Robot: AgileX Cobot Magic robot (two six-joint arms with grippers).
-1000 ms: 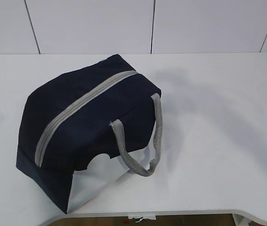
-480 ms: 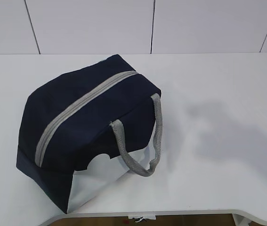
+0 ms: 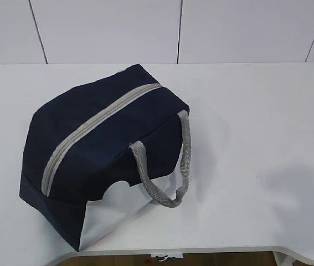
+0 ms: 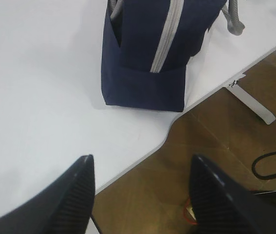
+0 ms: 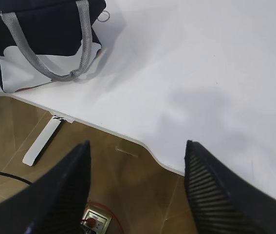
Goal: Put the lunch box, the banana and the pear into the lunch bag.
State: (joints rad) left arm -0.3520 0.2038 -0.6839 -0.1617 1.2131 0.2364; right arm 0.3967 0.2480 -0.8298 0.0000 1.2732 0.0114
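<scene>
The navy lunch bag (image 3: 96, 149) stands on the white table (image 3: 256, 111), its grey zipper (image 3: 90, 127) shut and a grey handle (image 3: 165, 172) hanging over the white side panel. It also shows in the left wrist view (image 4: 152, 53) and the right wrist view (image 5: 40, 29), where the metal ring pull (image 5: 103, 16) lies at its end. The lunch box, banana and pear are out of view. My left gripper (image 4: 140, 163) is open and empty over the table's front edge. My right gripper (image 5: 137, 148) is open and empty, also above the front edge. Neither gripper shows in the exterior view.
The table's curved front edge (image 4: 172, 131) runs under both grippers, with brown floor below. A white table leg foot (image 4: 254, 102) and a black cable (image 4: 269, 163) lie on the floor. A power socket with a red cord (image 5: 93, 220) sits under the right gripper.
The bag has not moved. A shadow on the table right of the bag has slid toward the front right edge.
</scene>
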